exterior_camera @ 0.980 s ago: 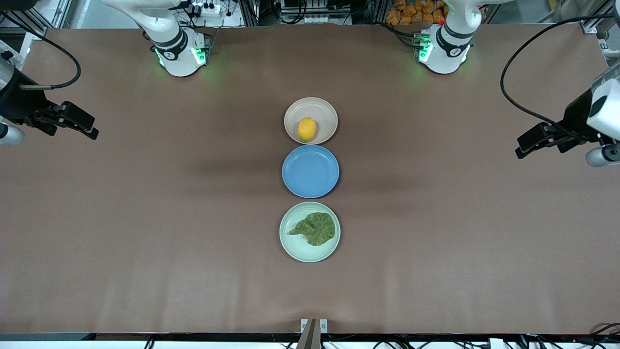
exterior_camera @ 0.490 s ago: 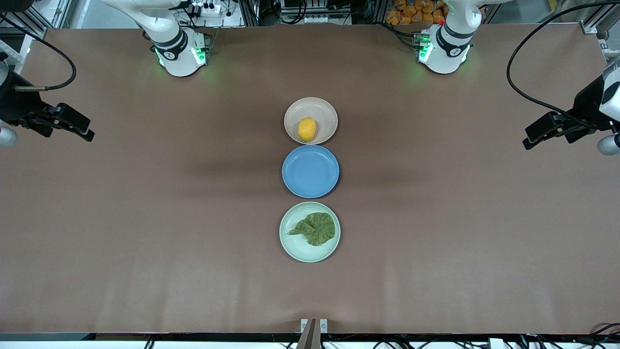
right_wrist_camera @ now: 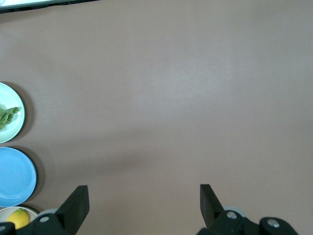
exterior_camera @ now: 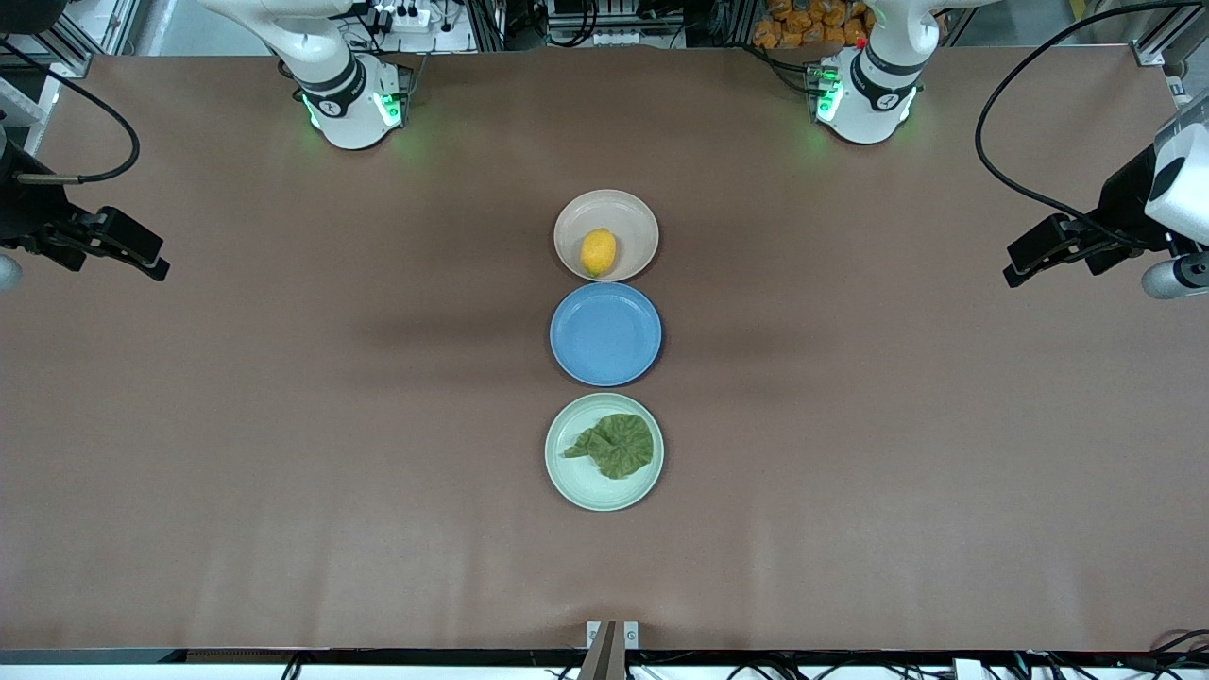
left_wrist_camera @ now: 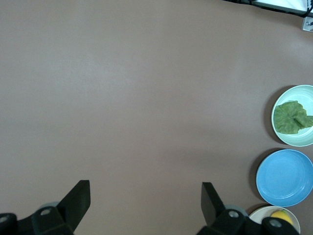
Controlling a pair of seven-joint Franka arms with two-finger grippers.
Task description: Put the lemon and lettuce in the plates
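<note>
The yellow lemon (exterior_camera: 598,252) lies in the beige-pink plate (exterior_camera: 642,222), the plate farthest from the front camera. The green lettuce (exterior_camera: 619,445) lies in the mint plate (exterior_camera: 581,484), the nearest one. My left gripper (exterior_camera: 1015,272) is open and empty over bare table at the left arm's end. My right gripper (exterior_camera: 151,264) is open and empty over bare table at the right arm's end. The left wrist view shows the open left gripper (left_wrist_camera: 145,188), the lettuce (left_wrist_camera: 289,116) and the lemon (left_wrist_camera: 279,214). The right wrist view shows the open right gripper (right_wrist_camera: 144,190) and the lemon (right_wrist_camera: 17,218).
An empty blue plate (exterior_camera: 605,333) sits between the two filled plates, in one row down the table's middle. It also shows in the left wrist view (left_wrist_camera: 284,177) and the right wrist view (right_wrist_camera: 14,176). Brown table stretches on either side of the row.
My right gripper has drawn back toward the right arm's end of the table. My left gripper has shifted slightly near the left arm's end. The lemon, lettuce and plates have not moved.
</note>
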